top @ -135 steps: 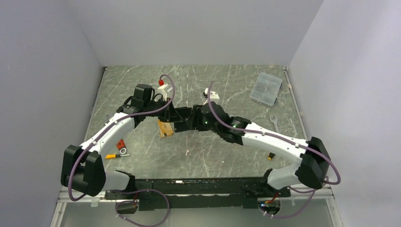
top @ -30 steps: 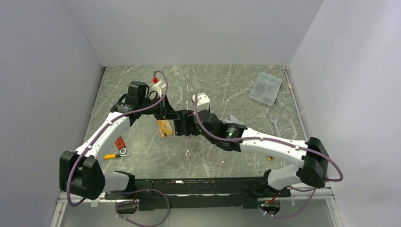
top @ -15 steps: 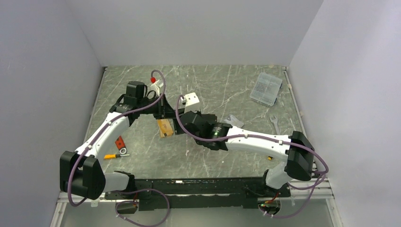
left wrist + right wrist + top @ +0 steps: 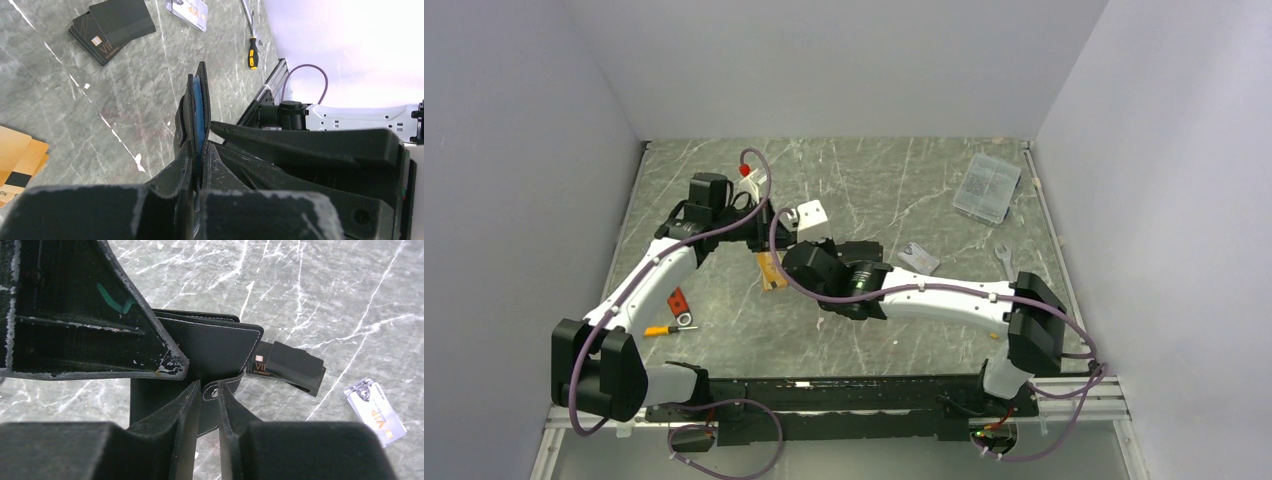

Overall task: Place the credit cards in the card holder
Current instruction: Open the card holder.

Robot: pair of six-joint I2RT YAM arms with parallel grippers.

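Seen from above, two white robot arms reach over a grey marbled desk (image 4: 894, 190) and meet left of the frame's centre.

In the left wrist view, the left hand (image 4: 197, 155) is clamped shut on the card holder (image 4: 198, 100), a black leather wallet. It is seen edge-on at the centre of the frame, standing up between the fingers, with a strip of light blue lining showing between its two leaves.

In the right wrist view, the right hand (image 4: 209, 395) comes in from the bottom edge, its fingers drawn close together on either side of the wallet's snap tab (image 4: 216, 388). They do not yet pinch the tab. A finger of the left hand fills the upper left of this view, and the wallet's flat black face sits at the centre.

The cards lie flat on the desk:
- **Black cards** (image 4: 292, 367): several of them overlap just right of the wallet.
- **Silver-grey card** (image 4: 375, 410): it lies apart from them, near the right edge.
- **Orange-gold cards** (image 4: 17, 160): they sit at the lower left of the left wrist view.

A screwdriver (image 4: 253, 50) lies near the top of the left wrist view. In the overhead view, a clear plastic box (image 4: 987, 187) rests at the upper right, with a wrench (image 4: 1004, 262) below it.
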